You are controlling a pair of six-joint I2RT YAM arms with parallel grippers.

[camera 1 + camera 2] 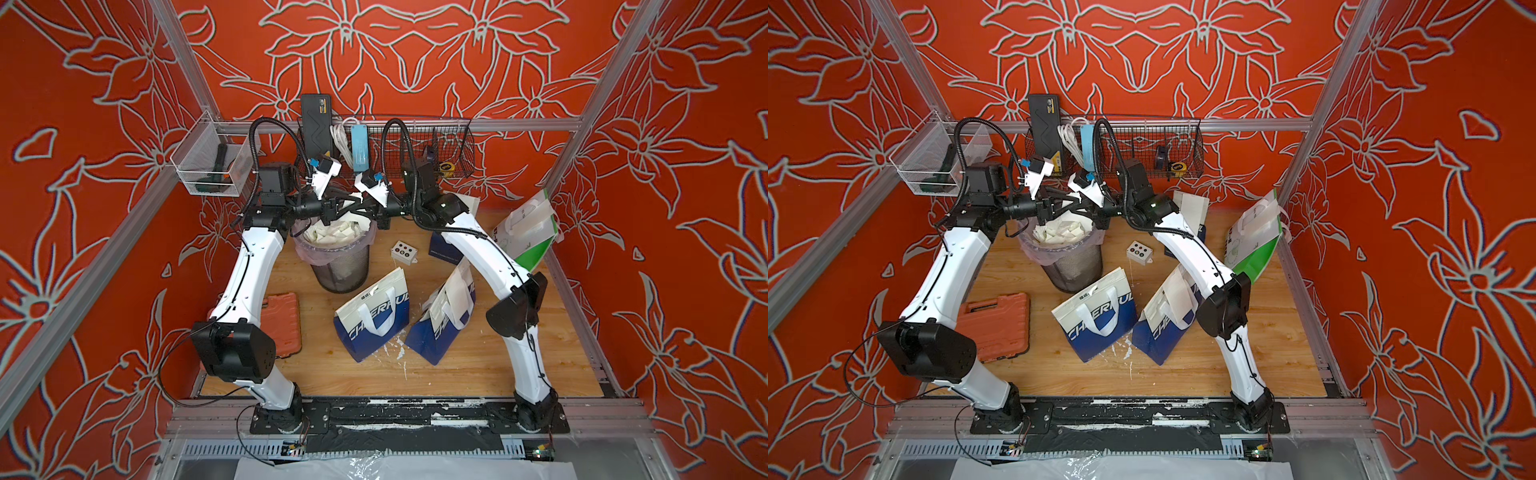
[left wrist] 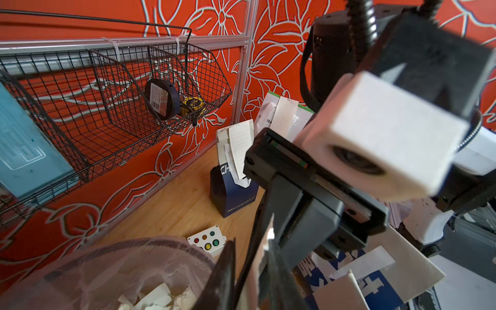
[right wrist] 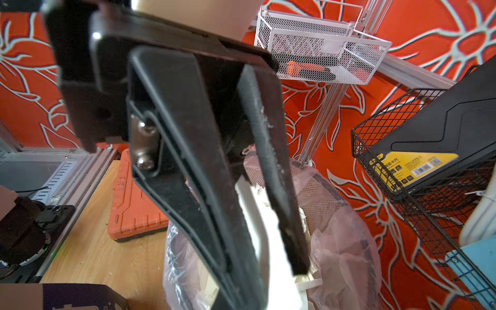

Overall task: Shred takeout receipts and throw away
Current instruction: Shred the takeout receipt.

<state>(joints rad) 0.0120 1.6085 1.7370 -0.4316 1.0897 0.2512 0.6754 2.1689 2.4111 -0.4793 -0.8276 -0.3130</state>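
My right pincer (image 3: pixel 271 287) is clamped tight on a receipt (image 3: pixel 257 228), the white slip running up between its fingers. My left pincer (image 2: pixel 252 284) meets it head-on, fingers either side of the same slip; whether they pinch it I cannot tell from so close. Both hang just above the bin (image 1: pixel 345 270), heaped with white scraps (image 1: pixel 332 232). A second receipt (image 2: pixel 240 147) sits on a bag (image 2: pixel 230 193) by the wall, well apart.

Orange case (image 1: pixel 282 328), button box (image 1: pixel 404 252), wire basket (image 1: pixel 453 153), blue-white bags (image 1: pixel 357 345).
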